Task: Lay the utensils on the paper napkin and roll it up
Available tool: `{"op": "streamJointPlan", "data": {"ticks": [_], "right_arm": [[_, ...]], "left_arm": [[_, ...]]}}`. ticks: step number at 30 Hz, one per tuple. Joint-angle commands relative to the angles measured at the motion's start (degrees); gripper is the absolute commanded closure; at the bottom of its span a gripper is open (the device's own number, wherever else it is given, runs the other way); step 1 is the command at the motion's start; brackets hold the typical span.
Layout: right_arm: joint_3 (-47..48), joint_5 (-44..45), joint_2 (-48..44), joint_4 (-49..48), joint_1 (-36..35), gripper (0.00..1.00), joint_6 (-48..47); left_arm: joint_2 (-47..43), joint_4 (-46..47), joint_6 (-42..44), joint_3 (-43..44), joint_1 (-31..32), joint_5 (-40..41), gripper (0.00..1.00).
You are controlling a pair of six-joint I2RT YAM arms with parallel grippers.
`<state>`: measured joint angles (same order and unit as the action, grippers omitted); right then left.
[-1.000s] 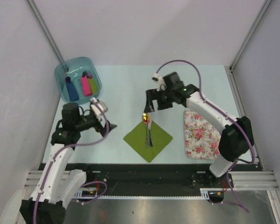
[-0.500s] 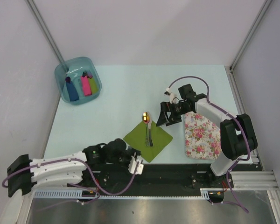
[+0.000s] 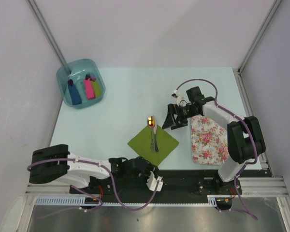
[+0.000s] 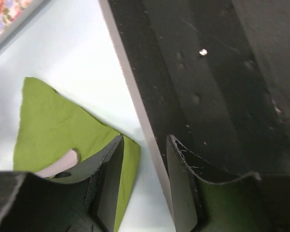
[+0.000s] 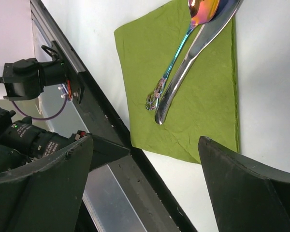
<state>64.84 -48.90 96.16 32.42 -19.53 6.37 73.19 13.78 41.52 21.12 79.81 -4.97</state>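
The utensils [image 3: 154, 137] lie on the napkin [image 3: 142, 142] by the worktop's near edge; rolling remains. The left gripper [image 4: 145, 145], narrow and empty, sits at its near corner; the right gripper [image 5: 146, 141] hangs wide.

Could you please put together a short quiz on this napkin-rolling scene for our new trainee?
1. How many coloured rolls are in the blue tub?
2. True or false: the utensils lie side by side on the paper napkin.
3. Where is the left gripper? A: at the napkin's near corner, by the table edge. B: above the tub. C: above the utensils' heads.
Key: 1: three (blue, pink, lime). 2: true. 3: A.
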Motion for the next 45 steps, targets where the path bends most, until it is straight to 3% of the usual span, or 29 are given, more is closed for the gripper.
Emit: {"op": "streamJointPlan", "data": {"ticks": [1,15,27,32,36,41,45], "right_arm": [[-0.1,-2.4,-0.9,-2.6,0.3,0.06,1.1],[-0.8,-3.0,-0.8,-3.5,1.2,0.05,2.2],[-1.0,-2.3,-0.5,-3.6,1.2,0.04,2.2],[-0.9,-2.2,0.2,-3.8,1.2,0.04,2.3],[-0.9,-2.2,0.3,-3.7,1.1,0.04,2.3],[-1.2,-2.1,0.3,-3.7,1.2,0.04,2.3],[-1.2,-5.4,1.7,-3.4,2.1,0.16,2.9]], "left_arm": [[1.3,7.4,-1.8,1.1,0.7,3.1,0.54],[4.9,8.2,1.3,1.0,0.6,4.8,0.60],[3.5,6.8,-0.6,2.2,-1.8,6.4,0.81],[2.1,5.6,-0.5,2.8,-2.3,5.8,0.99],[0.4,3.6,-1.3,4.0,-2.9,5.4,1.00],[-0.7,-1.9,-4.1,8.0,-8.3,0.8,1.00],[-0.3,-4.6,-5.4,10.3,-13.4,-3.1,1.00]]}}
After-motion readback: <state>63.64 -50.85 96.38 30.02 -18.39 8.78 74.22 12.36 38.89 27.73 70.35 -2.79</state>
